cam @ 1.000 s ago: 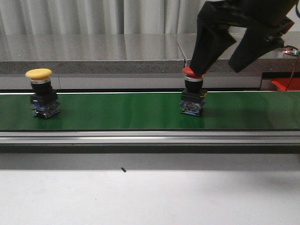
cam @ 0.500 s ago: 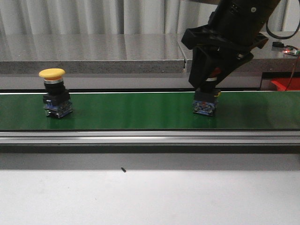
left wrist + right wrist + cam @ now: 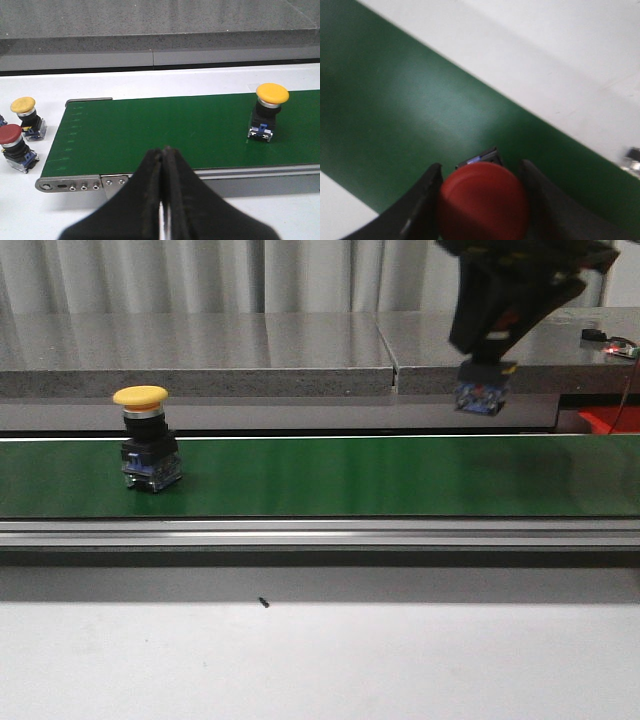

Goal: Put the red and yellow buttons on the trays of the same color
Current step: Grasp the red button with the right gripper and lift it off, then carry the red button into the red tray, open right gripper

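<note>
1. My right pincer is clamped on the red button. In the right wrist view its dome sits squeezed between the two fingers, and in the front view its blue base hangs clear above the belt, up at the far right.
2. The button hangs upright, cap up inside the pincer and base down, so I judge it can go down flat without turning.
3. The relation that matters is tray versus load. A red shape shows at the right edge of the front view, just right of and below the held button. I take it for the red tray, but too little of it is in view to be sure.
4. If so, the carry is a short one to the right. Open air lies between, and the grey ledge runs behind at about the button's height, so I would keep on its near side.
5. The yellow button stands upright on the belt at the left, well apart from the right arm and nearer my left.
6. My left pincer is closed on nothing, fingers together, hovering off the belt's near edge. The yellow button is far and to one side of it, with bare belt around.
7. At least three spare buttons sit on the desk off the belt's end.
</note>
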